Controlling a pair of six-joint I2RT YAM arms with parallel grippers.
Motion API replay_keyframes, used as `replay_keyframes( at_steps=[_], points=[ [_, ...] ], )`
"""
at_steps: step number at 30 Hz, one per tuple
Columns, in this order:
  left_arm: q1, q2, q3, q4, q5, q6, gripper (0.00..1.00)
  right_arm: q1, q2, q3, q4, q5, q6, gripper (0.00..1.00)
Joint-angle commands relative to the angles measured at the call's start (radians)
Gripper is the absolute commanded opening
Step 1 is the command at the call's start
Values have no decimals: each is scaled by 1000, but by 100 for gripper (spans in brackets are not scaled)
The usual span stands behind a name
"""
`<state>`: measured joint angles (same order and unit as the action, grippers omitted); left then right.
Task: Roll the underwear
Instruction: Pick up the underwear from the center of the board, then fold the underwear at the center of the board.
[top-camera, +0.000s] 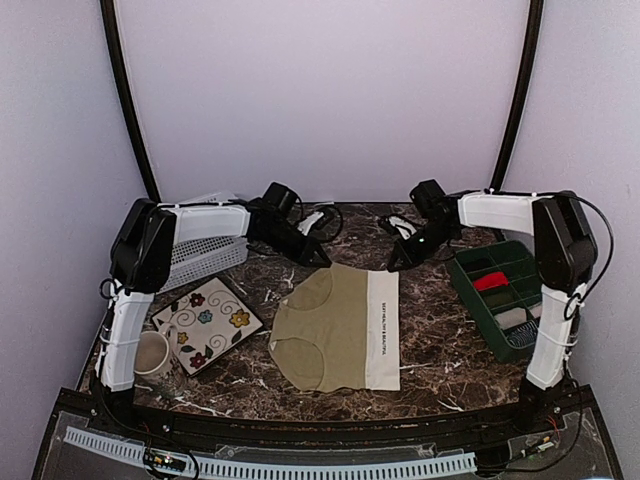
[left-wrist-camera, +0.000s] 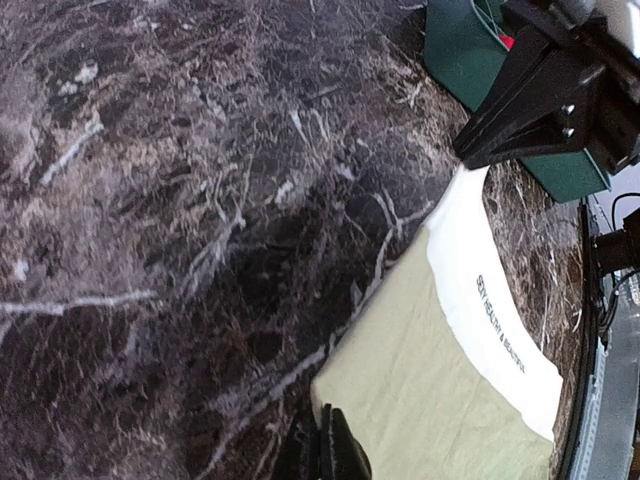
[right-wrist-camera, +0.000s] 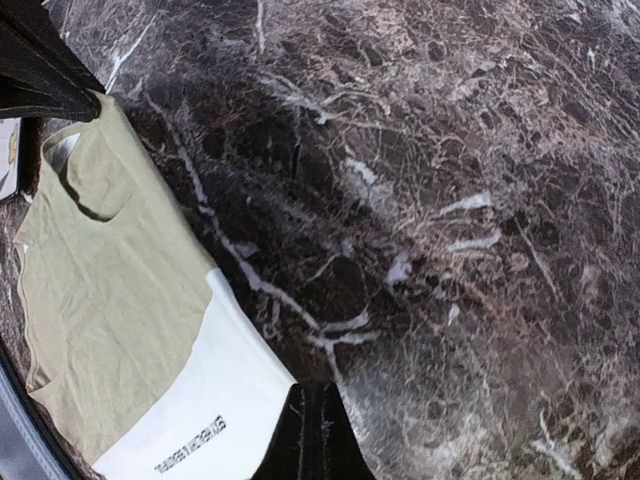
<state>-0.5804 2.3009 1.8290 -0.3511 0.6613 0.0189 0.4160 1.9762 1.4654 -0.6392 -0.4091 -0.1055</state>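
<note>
The olive-khaki underwear (top-camera: 330, 325) lies flat in the middle of the marble table, its white printed waistband (top-camera: 383, 330) on the right side. My left gripper (top-camera: 322, 258) is shut on the garment's far left corner (left-wrist-camera: 325, 435), holding it low. My right gripper (top-camera: 395, 265) is shut on the waistband's far corner (right-wrist-camera: 322, 410), holding it. The garment also shows in the left wrist view (left-wrist-camera: 430, 380) and the right wrist view (right-wrist-camera: 110, 270). The dusty pink underwear is out of view.
A green divided bin (top-camera: 470, 285) at the right holds a red roll (top-camera: 490, 281) and a grey-white roll (top-camera: 518, 318). A floral plate (top-camera: 207, 322) and a mug (top-camera: 152, 355) sit at the front left. A white basket (top-camera: 205, 255) stands at the back left.
</note>
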Motion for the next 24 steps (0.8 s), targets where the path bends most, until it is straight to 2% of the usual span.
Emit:
replay_keyframes(
  at_steps=[1,12,24],
  points=[
    [0,-140,-104,14,17,19,0,29,-100,-84,17,-6,29,0],
    [-97,-324,-423,104,24,-10,0,139,-257,-346,104,21,127,0],
    [-195,-478,-680,161,-5,-66,0,260,-375,-490,113,61,231,0]
  ],
)
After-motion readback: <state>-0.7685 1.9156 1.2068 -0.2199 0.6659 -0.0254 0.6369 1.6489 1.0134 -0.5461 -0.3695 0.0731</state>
